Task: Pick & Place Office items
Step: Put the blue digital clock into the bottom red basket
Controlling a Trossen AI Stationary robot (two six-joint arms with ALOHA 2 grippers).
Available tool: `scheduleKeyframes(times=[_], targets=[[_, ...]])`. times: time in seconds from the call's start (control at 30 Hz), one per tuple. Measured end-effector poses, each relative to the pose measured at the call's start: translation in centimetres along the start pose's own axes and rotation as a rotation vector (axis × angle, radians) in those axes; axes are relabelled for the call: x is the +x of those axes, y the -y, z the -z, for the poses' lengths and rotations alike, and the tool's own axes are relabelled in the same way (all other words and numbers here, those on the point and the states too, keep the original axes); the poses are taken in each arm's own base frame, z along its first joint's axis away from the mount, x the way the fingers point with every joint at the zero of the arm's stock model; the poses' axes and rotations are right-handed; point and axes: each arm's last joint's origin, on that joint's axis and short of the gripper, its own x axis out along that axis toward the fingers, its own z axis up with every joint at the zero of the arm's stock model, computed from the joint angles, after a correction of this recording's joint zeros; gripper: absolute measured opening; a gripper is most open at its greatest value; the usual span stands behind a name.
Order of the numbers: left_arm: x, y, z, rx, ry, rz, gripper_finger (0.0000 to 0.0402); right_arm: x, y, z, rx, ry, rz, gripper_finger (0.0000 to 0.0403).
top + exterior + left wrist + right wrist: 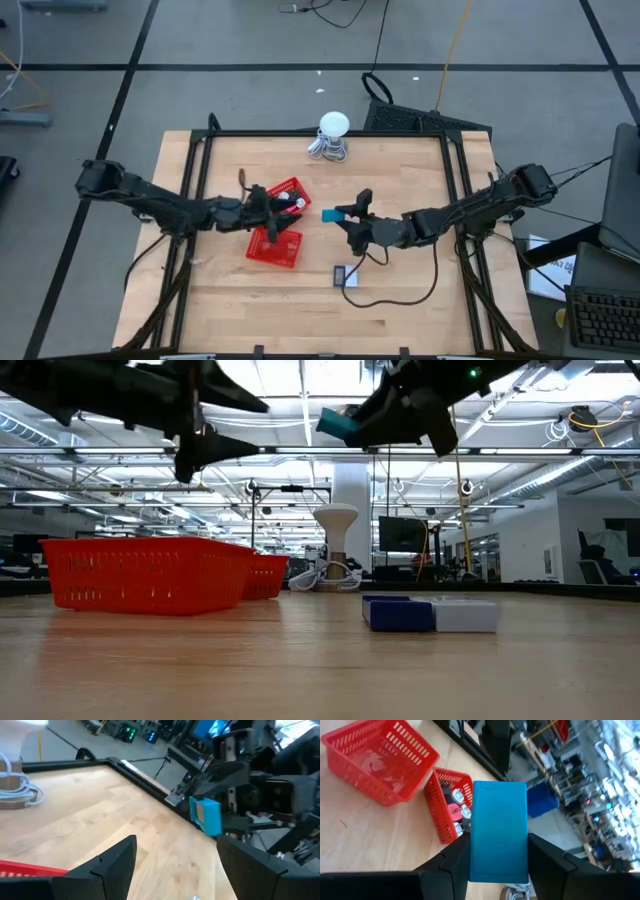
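My right gripper [498, 870] hangs above the table's middle, shut on a light blue block [498, 837], [331, 214], one of the office items. To its left, my left gripper [285, 208] hovers open over two red mesh baskets. In the left wrist view its fingers [117, 862] frame bare table, with the blue block [207, 815] beyond them. The far basket [290, 194] holds small black, white and pink-red pieces [456, 809]. The near basket [275, 247] rests on its bottom on the table. A blue and white piece [430, 613] lies flat on the table near the front. My right gripper pinches the light blue block by its two long sides [475, 855], one finger [452, 857] on each. The fingers come about level from the table's right, pointing left. The block sticks out past the fingertips and is lifted clear, high above the table [338, 424].
A white round-headed gadget with a coiled cable [332, 136] stands at the table's far edge. A black frame [300, 133] borders the tabletop. Bare wood lies in front of the baskets and around the blue and white piece [341, 276].
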Motion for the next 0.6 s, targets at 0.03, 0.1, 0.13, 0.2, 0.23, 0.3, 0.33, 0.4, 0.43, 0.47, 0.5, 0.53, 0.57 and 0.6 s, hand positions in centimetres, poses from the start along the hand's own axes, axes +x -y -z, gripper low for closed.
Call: scheduleKeyframes(times=[0.03,0.1,0.13,0.2,0.23,0.3,0.33,0.4,0.43,0.47,0.5,0.53,0.57,0.6], targets=[[0.6,0.1,0.2,0.002,-0.009,-0.008,0.0274,-0.1,-0.2,0.1,-0.010,0.012,0.005,0.0150],[1.7,0.5,0.5,0.023,-0.028,-0.018,0.0273,-0.1,-0.5,0.5,-0.013,0.039,0.022,0.0150],[2.3,0.8,0.5,0.037,-0.034,-0.014,0.0274,-0.2,-0.7,0.7,-0.012,0.051,0.030,0.0150],[3.5,1.5,0.3,0.083,-0.041,0.007,0.0273,-0.2,-1.0,1.1,-0.014,0.069,0.044,0.0150],[4.0,2.0,0.2,0.107,-0.042,0.019,0.0273,-0.2,-1.1,1.3,-0.022,0.073,0.048,0.0150],[5.1,2.7,-0.1,0.146,-0.041,0.037,0.0274,-0.3,-1.3,1.6,-0.036,0.075,0.050,0.0150],[5.5,3.0,-0.1,0.157,-0.041,0.042,0.0273,-0.3,-1.3,1.7,-0.038,0.074,0.050,0.0150],[6.4,3.4,-0.2,0.167,-0.038,0.041,0.0274,-0.3,-1.2,1.6,-0.031,0.080,0.055,0.0150],[6.8,3.5,-0.2,0.166,-0.037,0.039,0.0274,-0.3,-1.2,1.6,-0.028,0.085,0.056,0.0150],[7.2,3.6,-0.1,0.166,-0.038,0.035,0.0273,-0.4,-1.3,1.5,-0.025,0.090,0.057,0.0150],[7.5,3.6,-0.1,0.167,-0.040,0.032,0.0274,-0.4,-1.3,1.4,-0.023,0.095,0.058,0.0150],[7.8,3.6,0.0,0.169,-0.042,0.027,0.0274,-0.4,-1.3,1.4,-0.021,0.099,0.059,0.0150],[8.1,3.6,0.1,0.168,-0.048,0.021,0.0273,-0.5,-1.4,1.3,-0.020,0.103,0.057,0.0150],[8.4,3.6,0.2,0.160,-0.051,0.016,0.0273,-0.5,-1.4,1.3,-0.020,0.104,0.056,0.0150]])
